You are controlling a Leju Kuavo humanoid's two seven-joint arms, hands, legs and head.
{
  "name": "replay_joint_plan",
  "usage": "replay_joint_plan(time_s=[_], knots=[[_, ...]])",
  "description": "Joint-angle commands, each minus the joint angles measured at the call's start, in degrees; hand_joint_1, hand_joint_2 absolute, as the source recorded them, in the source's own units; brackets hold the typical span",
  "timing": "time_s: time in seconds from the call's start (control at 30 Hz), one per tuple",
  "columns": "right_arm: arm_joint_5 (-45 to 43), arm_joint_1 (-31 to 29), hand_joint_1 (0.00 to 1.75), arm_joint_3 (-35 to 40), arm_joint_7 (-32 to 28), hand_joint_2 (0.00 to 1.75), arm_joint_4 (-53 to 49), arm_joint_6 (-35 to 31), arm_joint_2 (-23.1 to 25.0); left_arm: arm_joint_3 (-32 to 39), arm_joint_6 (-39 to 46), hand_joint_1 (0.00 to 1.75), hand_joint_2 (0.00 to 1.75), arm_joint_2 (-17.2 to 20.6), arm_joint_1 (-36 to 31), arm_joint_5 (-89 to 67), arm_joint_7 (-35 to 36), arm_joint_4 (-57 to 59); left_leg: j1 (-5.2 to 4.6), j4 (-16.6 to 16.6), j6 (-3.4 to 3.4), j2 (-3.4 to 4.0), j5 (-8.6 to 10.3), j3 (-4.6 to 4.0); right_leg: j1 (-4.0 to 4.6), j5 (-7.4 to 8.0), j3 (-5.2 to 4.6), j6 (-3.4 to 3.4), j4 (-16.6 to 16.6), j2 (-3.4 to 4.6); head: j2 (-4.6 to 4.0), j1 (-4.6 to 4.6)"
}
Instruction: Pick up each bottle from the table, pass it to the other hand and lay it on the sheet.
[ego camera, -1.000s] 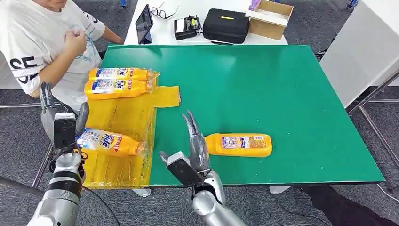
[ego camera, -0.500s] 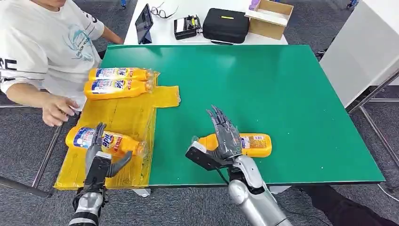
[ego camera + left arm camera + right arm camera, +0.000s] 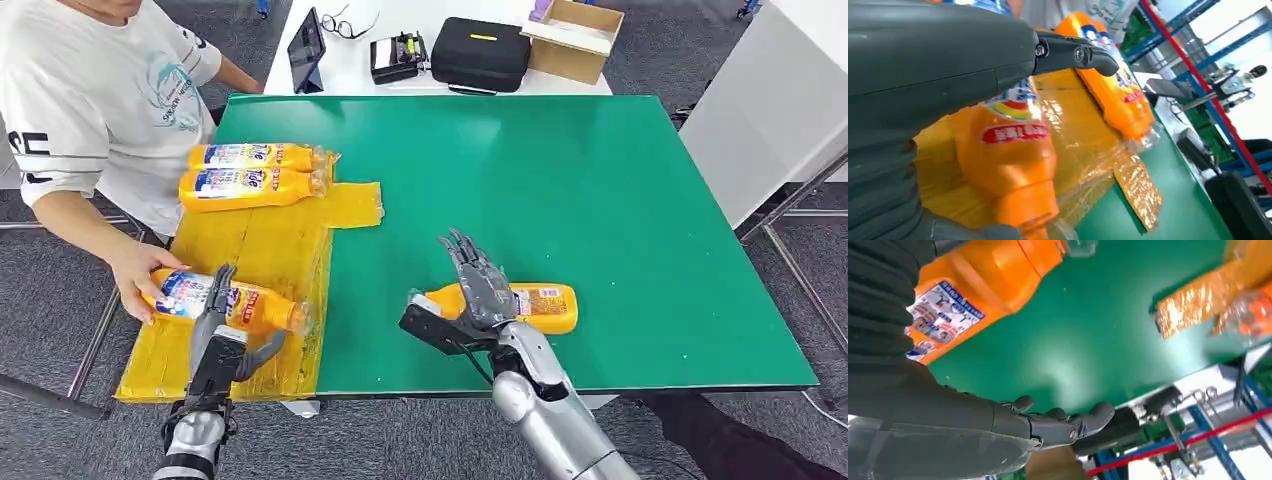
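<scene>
Head view: the right hand [image 3: 478, 285] hangs over the orange bottle [image 3: 520, 307] lying on the green table [image 3: 600, 200], fingers spread, nothing gripped. The left hand [image 3: 222, 335] (fingers apart, empty) sits beside a bottle on the yellow sheet [image 3: 260, 250]; a person's hand [image 3: 140, 285] holds that near bottle [image 3: 235, 302]. Two more bottles [image 3: 255, 173] lie at the sheet's far end.

Our arms are silver and jointed. The left hand [image 3: 222, 330] and right hand [image 3: 480, 285] have dark grey fingers and black camera blocks at the wrists. Wrist views show grey ribbed covers and small screws.
</scene>
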Motion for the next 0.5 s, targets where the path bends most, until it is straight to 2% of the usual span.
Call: replay_joint_plan(time_s=[0.03, 0.07, 0.1, 0.13, 0.2, 0.5], knots=[[-0.81, -6.77, 0.00, 7.71, -0.13, 1.75, 11.28, 2.99, -3.21, -0.95, -0.09, 0.00, 1.75, 0.54, -2.61, -0.06, 0.04, 3.70, 0.11, -0.01, 0.03, 0.22, -0.16, 0.46, 0.18, -0.07, 0.49, -0.31, -0.14, 0.07, 0.00, -0.02], [-0.92, -6.93, 0.00, 8.00, 0.06, 1.75, 11.64, 3.54, -3.57, -0.87, -0.24, 0.00, 1.75, 0.67, -2.72, 0.00, 0.01, 3.94, 0.12, -0.01, 0.03, 0.23, -0.19, 0.52, 0.20, -0.10, 0.56, -0.35, -0.15, 0.06, 0.00, -0.02], [-1.31, -7.15, 0.00, 8.34, 0.18, 1.75, 11.95, 4.08, -4.00, -0.85, -0.25, 0.00, 1.75, 0.67, -2.85, 0.00, -0.12, 4.18, 0.03, -0.02, 0.01, 0.11, -0.06, 0.19, 0.07, -0.02, 0.20, -0.14, -0.07, 0.04, 0.00, -0.02], [-1.28, -7.36, 0.00, 8.67, 0.37, 1.75, 12.37, 4.34, -4.38, -0.81, -0.46, 0.00, 1.75, 0.64, -2.96, 0.07, -0.12, 4.42, 0.11, -0.01, 0.03, 0.23, -0.19, 0.49, 0.18, -0.10, 0.52, -0.31, -0.15, 0.08, 0.00, -0.02], [-2.47, -7.92, 0.00, 8.59, -0.09, 1.75, 13.30, 5.02, -5.00, -1.00, -0.45, 0.00, 1.75, 0.64, -3.42, -0.11, -0.23, 4.86, 0.04, -0.03, 0.02, 0.04, -0.06, 0.21, 0.07, -0.05, 0.25, -0.14, -0.09, -0.04, 0.00, -0.02], [-3.98, -7.05, 0.00, 9.49, 0.37, 1.75, 11.18, 5.61, -6.75, -0.72, -2.35, 0.00, 1.75, 0.34, -4.08, 1.35, 0.51, 5.47, 0.03, -0.01, 0.01, 0.02, -0.06, 0.16, 0.07, -0.06, 0.20, -0.16, -0.04, -0.04, 0.00, -0.02]])
